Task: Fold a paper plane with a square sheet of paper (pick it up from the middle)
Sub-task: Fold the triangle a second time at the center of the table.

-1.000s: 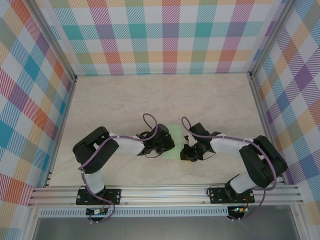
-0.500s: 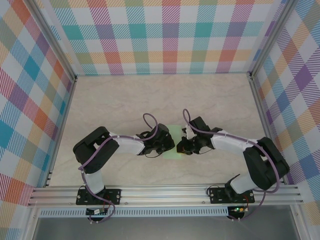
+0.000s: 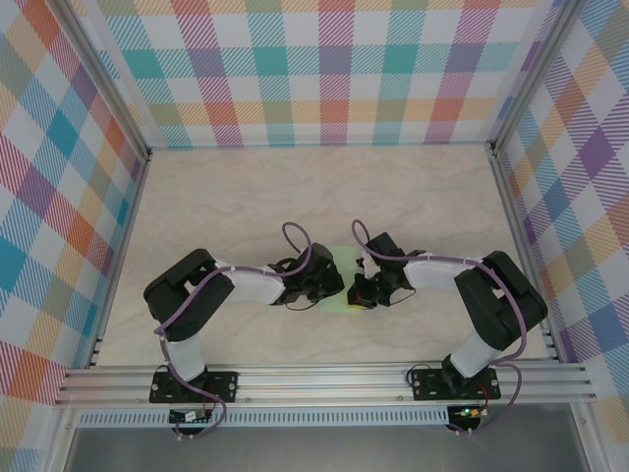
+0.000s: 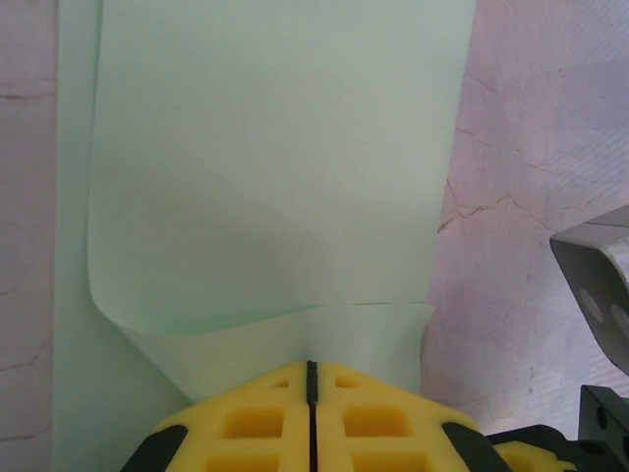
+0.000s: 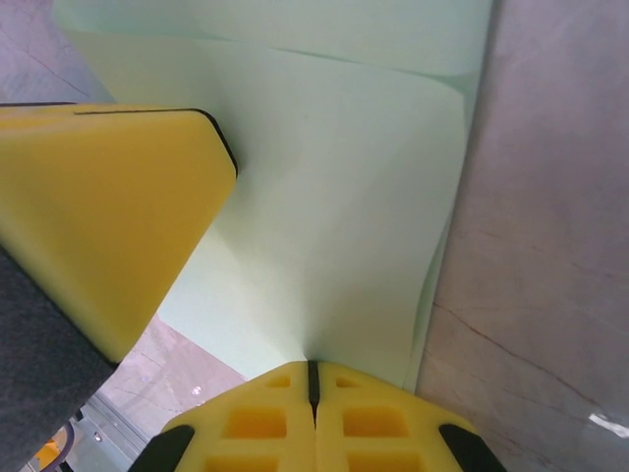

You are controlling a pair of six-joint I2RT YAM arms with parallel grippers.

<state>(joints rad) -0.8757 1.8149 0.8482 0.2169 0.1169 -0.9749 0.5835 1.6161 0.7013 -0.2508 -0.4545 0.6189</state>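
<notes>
The square sheet of paper (image 3: 343,257) is pale mint green and lies mid-table between my two grippers, mostly covered by them. In the left wrist view the paper (image 4: 275,167) lies folded, and its near edge curls up into my left gripper (image 4: 312,368), which is shut on it. My right gripper (image 5: 313,368) is shut on the lifted edge of the paper (image 5: 334,197) from the opposite side. The two grippers, left (image 3: 335,285) and right (image 3: 356,292), stand tip to tip over the sheet. A yellow left fingertip (image 5: 98,206) shows close beside the right gripper.
The marble-patterned table (image 3: 246,206) stretches away behind the arms, with plaid walls (image 3: 324,69) at the back and on both sides. An aluminium rail (image 3: 324,379) runs along the near edge. A grey part of the right arm (image 4: 595,280) sits just right of the paper.
My right gripper has moved left onto the paper, close to the left gripper, and its jaws have come together on the sheet. The left arm has barely moved.
</notes>
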